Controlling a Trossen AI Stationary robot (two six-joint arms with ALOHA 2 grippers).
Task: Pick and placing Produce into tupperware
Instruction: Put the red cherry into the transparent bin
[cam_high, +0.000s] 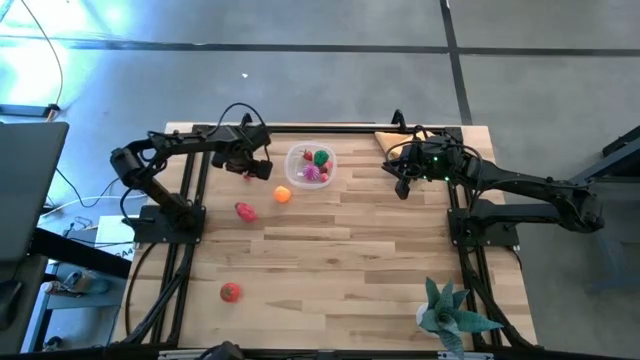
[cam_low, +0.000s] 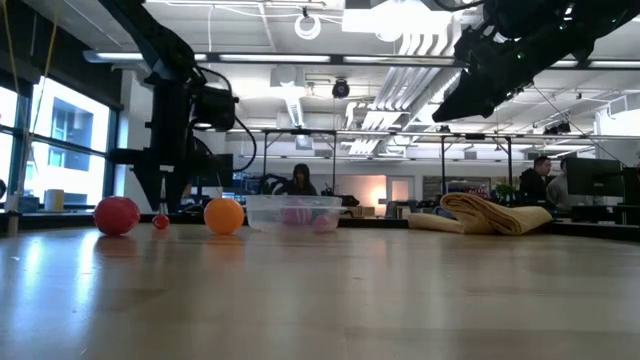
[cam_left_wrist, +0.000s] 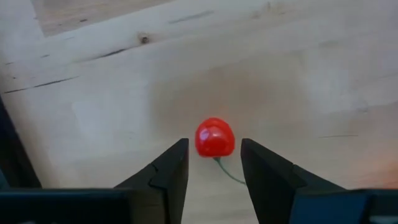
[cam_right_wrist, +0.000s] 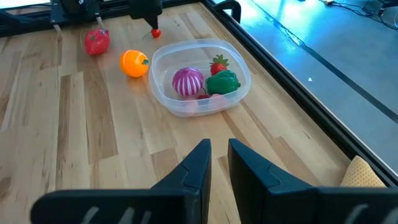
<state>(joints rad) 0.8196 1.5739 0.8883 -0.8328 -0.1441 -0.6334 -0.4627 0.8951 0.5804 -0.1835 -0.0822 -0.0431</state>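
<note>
Your wooden desk (cam_high: 340, 260) fills the high view; the tupperware (cam_high: 310, 165) sits upper centre, holding produce.

In the left wrist view, your left gripper (cam_left_wrist: 214, 163) has fingers released around a small red cherry (cam_left_wrist: 214, 138).

In the right wrist view, your right gripper (cam_right_wrist: 217, 160) shows fingers nearly closed, empty.
</note>
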